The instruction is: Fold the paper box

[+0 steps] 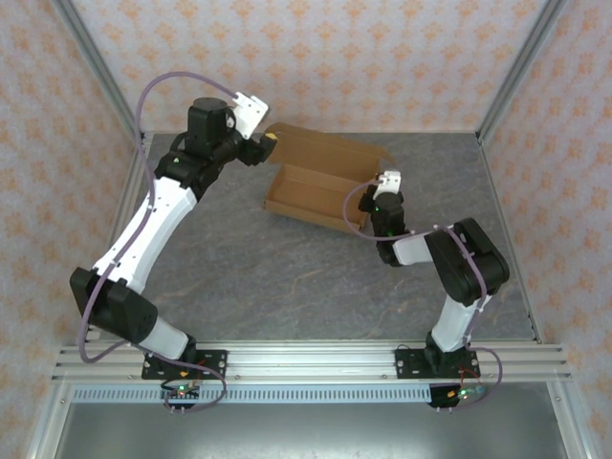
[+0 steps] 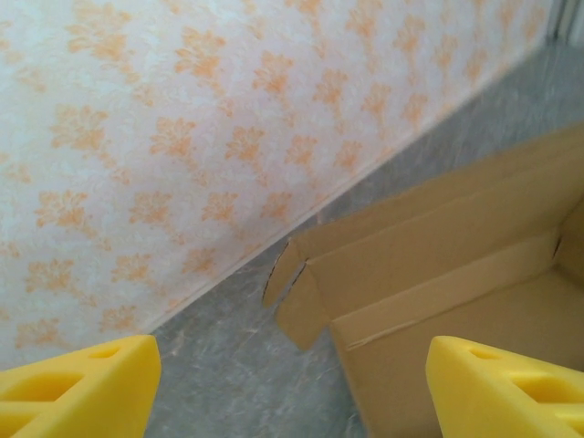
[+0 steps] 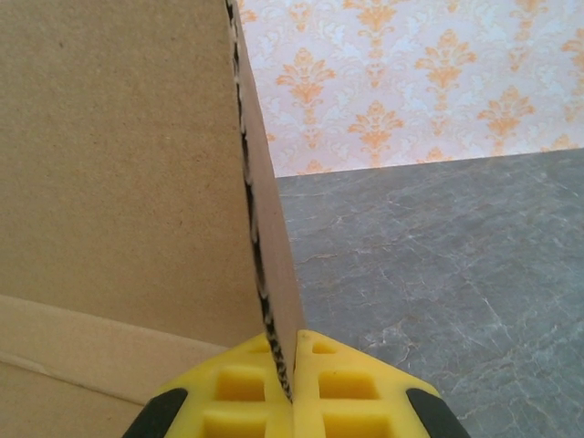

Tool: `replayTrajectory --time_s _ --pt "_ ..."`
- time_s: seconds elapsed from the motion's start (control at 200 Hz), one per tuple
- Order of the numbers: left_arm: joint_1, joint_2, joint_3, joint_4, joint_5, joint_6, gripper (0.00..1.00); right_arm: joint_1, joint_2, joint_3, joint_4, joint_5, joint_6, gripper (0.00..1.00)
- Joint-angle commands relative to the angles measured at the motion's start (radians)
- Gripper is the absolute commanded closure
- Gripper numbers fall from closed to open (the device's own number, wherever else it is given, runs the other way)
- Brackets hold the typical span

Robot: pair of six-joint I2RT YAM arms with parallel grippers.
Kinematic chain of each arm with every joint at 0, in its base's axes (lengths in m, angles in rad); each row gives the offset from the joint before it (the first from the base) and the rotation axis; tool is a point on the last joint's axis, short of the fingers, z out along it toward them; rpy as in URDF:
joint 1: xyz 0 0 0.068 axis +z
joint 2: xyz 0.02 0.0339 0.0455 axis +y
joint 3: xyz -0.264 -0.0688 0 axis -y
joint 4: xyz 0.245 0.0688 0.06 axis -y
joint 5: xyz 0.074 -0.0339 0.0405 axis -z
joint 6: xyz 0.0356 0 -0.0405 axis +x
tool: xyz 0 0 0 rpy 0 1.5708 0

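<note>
Right fingers (image 3: 347, 388) are pinched shut on the upright end wall of the paper box (image 1: 320, 186), which I see toward the back of the counter (image 1: 287, 277), long axis left to right. Left fingers (image 2: 78, 383) are spread wide and empty just beside its far-left corner. The loose flap (image 2: 297, 292) lies ahead-right of them, so I'd use that arm.

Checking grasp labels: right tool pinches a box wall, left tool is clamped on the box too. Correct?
No. The left tool is open, not clamped on the box; the left wrist view shows its fingers wide apart. The right tool does pinch a box wall.
</note>
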Motion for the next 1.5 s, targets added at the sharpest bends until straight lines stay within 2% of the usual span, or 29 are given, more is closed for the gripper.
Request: replayTrajectory --time_s 0.0,0.09,0.21,0.385,0.525,0.691,0.891,1.091,1.296,1.496 --pt "0.001 0.009 0.034 -0.065 0.103 0.27 0.23 -0.033 -0.029 0.011 -0.063 -0.161 -0.053 0.98" --pt "-0.002 0.037 0.044 -0.048 0.138 0.394 0.23 -0.05 -0.042 0.02 -0.081 -0.217 -0.074 0.98" --pt "-0.006 0.114 0.118 -0.056 0.136 0.479 0.23 -0.057 -0.058 0.032 -0.106 -0.25 -0.092 0.98" --pt "-0.053 0.28 0.346 -0.289 0.131 0.66 0.22 -0.057 -0.062 0.036 -0.12 -0.268 -0.092 0.98" --pt "-0.068 0.373 0.481 -0.438 0.194 0.717 0.22 -0.057 -0.064 0.036 -0.123 -0.278 -0.087 0.98" --pt "-0.083 0.442 0.552 -0.512 0.245 0.716 0.25 -0.057 -0.07 0.037 -0.131 -0.287 -0.084 0.98" --pt "-0.112 0.509 0.579 -0.479 0.131 0.717 0.41 -0.057 -0.079 0.037 -0.132 -0.298 -0.083 0.98" --pt "-0.131 0.544 0.627 -0.461 0.074 0.728 0.45 -0.057 -0.077 0.034 -0.133 -0.294 -0.078 0.97" --pt "-0.133 0.55 0.646 -0.495 0.055 0.726 0.65 -0.057 -0.075 0.038 -0.137 -0.291 -0.055 0.96" --pt "-0.151 0.531 0.631 -0.5 0.012 0.705 0.93 -0.057 -0.107 0.044 -0.198 -0.307 0.037 0.82"
